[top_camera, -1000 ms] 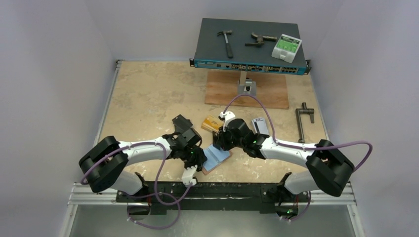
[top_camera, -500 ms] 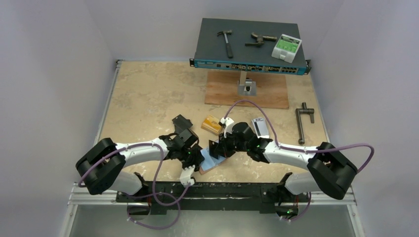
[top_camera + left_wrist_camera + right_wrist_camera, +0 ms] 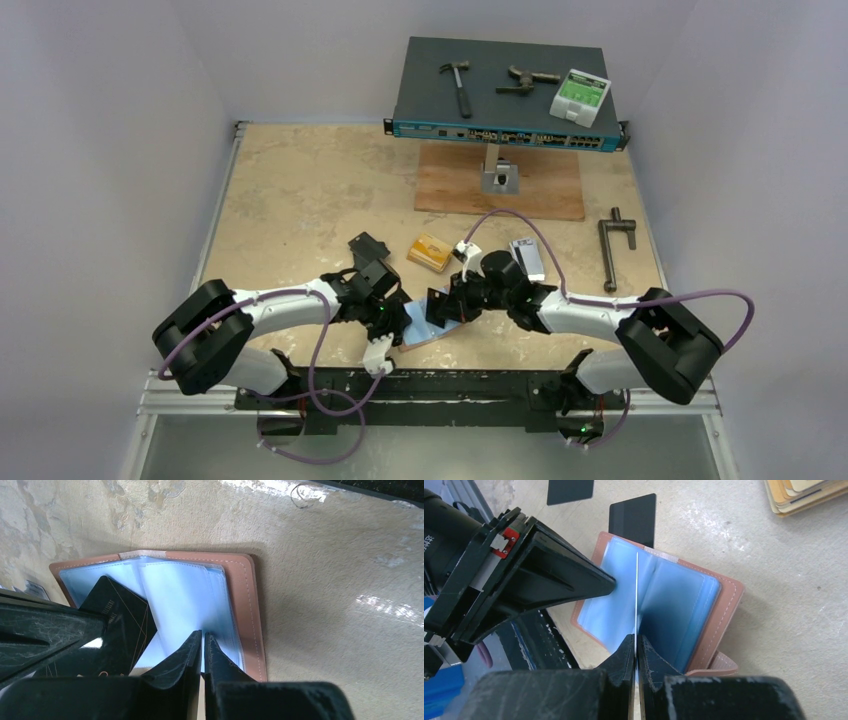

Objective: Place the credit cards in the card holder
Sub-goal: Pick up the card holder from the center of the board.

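The right arm (image 3: 575,308) is sitting nearer than a second ago, its jaws now hanging over the holder (image 3: 425,335) rather than behind it. The holder is lying open on the bench (image 3: 300,190) by the near edge, blue sleeves up. On the left arm (image 3: 290,303) the jaws are pressing together on one sleeve (image 3: 175,597), seemingly lifting it to open a pocket. The right jaws are clamping a black card (image 3: 120,622), whose lower corner is touching the sleeves but seemingly not yet going in.

To do this well, the left should be keeping that sleeve taut while the right is tilting the card flatter, lining its edge with the pocket mouth and sliding slowly. The film looks flimsy and likely to buckle under a steep push.

Farther off, more black cards (image 3: 632,520), an orange stack (image 3: 430,252) and silver ones (image 3: 527,257) are waiting.
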Controlling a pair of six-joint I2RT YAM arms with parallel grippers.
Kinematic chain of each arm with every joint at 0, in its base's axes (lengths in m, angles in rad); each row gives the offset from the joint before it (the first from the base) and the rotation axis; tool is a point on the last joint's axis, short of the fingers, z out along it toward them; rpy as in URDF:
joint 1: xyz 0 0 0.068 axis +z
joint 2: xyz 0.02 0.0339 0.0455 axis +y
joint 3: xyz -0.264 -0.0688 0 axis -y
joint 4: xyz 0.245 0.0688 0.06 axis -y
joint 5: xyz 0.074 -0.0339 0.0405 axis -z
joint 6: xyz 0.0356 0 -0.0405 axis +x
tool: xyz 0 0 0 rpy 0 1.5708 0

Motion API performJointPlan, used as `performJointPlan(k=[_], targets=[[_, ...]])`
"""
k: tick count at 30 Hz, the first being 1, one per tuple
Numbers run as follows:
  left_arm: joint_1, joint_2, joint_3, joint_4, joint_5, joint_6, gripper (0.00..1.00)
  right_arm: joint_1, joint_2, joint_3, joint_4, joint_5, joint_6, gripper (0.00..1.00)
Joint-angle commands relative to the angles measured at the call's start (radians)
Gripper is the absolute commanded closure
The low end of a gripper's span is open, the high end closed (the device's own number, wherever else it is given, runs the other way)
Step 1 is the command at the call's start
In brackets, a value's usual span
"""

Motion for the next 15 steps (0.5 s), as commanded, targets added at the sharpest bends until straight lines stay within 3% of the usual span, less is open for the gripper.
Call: performJointPlan(k=[1, 15], targets=[[0.013, 0.023, -0.043, -0.107, -0.067, 0.188, 0.94, -0.037, 0.009, -0.036, 0.064, -0.085, 0.039, 1.00], [0.013, 0.027, -0.046, -0.095, -0.077, 0.184, 0.95, -0.093, 0.019, -0.076, 0.152, -0.141, 0.081, 1.00]])
